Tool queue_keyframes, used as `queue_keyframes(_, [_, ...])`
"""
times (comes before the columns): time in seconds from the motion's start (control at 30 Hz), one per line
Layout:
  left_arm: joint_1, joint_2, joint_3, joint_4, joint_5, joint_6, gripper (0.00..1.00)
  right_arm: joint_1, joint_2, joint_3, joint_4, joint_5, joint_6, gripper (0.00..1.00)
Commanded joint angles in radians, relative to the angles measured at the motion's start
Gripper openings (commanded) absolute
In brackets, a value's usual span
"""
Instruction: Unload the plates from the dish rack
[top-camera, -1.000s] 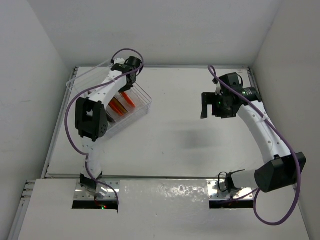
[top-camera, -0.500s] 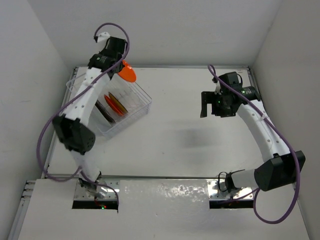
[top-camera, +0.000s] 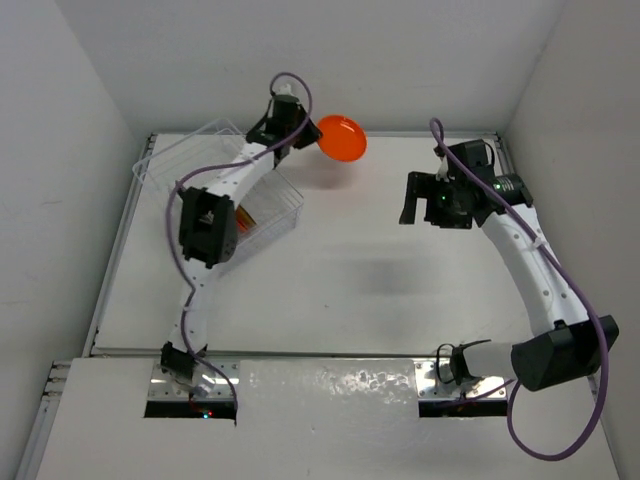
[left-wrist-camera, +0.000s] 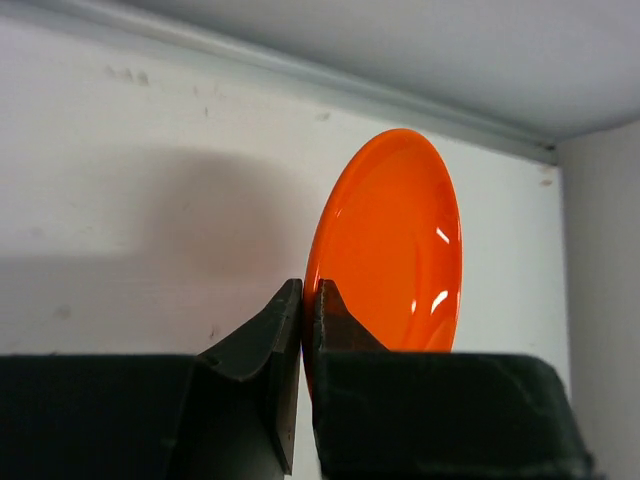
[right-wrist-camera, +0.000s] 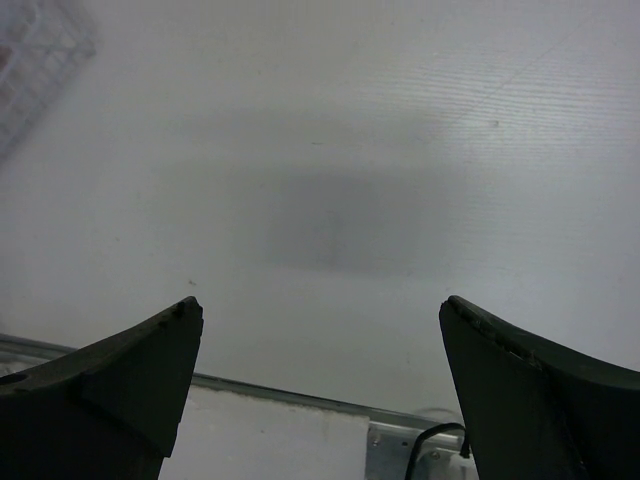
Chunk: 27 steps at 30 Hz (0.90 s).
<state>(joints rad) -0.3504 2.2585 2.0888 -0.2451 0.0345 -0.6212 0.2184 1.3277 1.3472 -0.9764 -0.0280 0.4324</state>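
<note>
My left gripper (top-camera: 311, 135) is shut on the rim of a bright orange plate (top-camera: 342, 138), which it holds on edge in the air above the back of the table, right of the dish rack (top-camera: 278, 203). In the left wrist view both fingers pinch the orange plate (left-wrist-camera: 390, 240) at its lower edge, with the left gripper (left-wrist-camera: 308, 290) fully closed on it. The rack is a white wire basket at the back left. A sliver of another red-orange plate (top-camera: 244, 216) shows inside it, and the left arm hides the rest. My right gripper (top-camera: 410, 202) hangs open over the right side, holding nothing.
White walls enclose the table on three sides, and the back wall is close behind the held plate. In the right wrist view the open right gripper (right-wrist-camera: 320, 310) looks down on bare white table, with a corner of the rack (right-wrist-camera: 35, 50) at the top left.
The left arm has lifted the orange plate out of the rack and swung it right, past the rack's far corner. The right arm has hardly moved.
</note>
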Motion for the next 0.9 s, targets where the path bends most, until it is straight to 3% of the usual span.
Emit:
queue_keyframes(0.0, [-0.018,0.209,0.246,-0.019,0.102,-0.069,0.00,-0.004,-0.064,0.046,0.010,-0.055,0.040,0.99])
queue_keyframes(0.13, [-0.021,0.269,0.245,0.035,0.122,-0.120,0.00,-0.007,-0.093,0.017,0.007,-0.056,0.040,0.99])
queue_keyframes(0.23, [-0.028,0.294,0.229,0.033,0.131,-0.133,0.11,-0.005,-0.101,0.004,-0.001,-0.049,0.032,0.99])
queue_keyframes(0.33, [-0.036,0.300,0.237,0.017,0.145,-0.126,0.41,-0.007,-0.098,-0.002,0.002,-0.046,0.031,0.99])
queue_keyframes(0.37, [-0.042,0.294,0.249,0.006,0.142,-0.118,0.66,-0.005,-0.096,-0.002,0.007,-0.047,0.031,0.99])
queue_keyframes(0.43, [-0.047,0.250,0.263,-0.029,0.124,-0.098,0.83,-0.007,-0.088,-0.003,0.016,-0.053,0.031,0.99])
queue_keyframes(0.47, [-0.048,0.225,0.284,-0.066,0.111,-0.078,0.99,-0.007,-0.085,-0.006,0.021,-0.056,0.031,0.99])
queue_keyframes(0.53, [-0.052,0.135,0.307,-0.124,0.035,-0.049,1.00,-0.007,-0.081,-0.025,0.045,-0.075,0.038,0.99])
queue_keyframes(0.57, [-0.050,0.098,0.326,-0.229,-0.016,-0.019,1.00,-0.005,-0.079,-0.034,0.056,-0.082,0.042,0.99])
queue_keyframes(0.6, [-0.047,0.020,0.326,-0.300,-0.159,-0.011,1.00,-0.005,-0.078,-0.054,0.067,-0.090,0.052,0.99])
queue_keyframes(0.73, [-0.013,-0.186,0.144,-0.598,-0.548,-0.031,1.00,-0.005,-0.074,-0.117,0.148,-0.150,0.081,0.99])
queue_keyframes(0.87, [0.025,-0.306,0.016,-0.795,-0.703,-0.012,0.94,-0.002,-0.058,-0.169,0.191,-0.194,0.094,0.99])
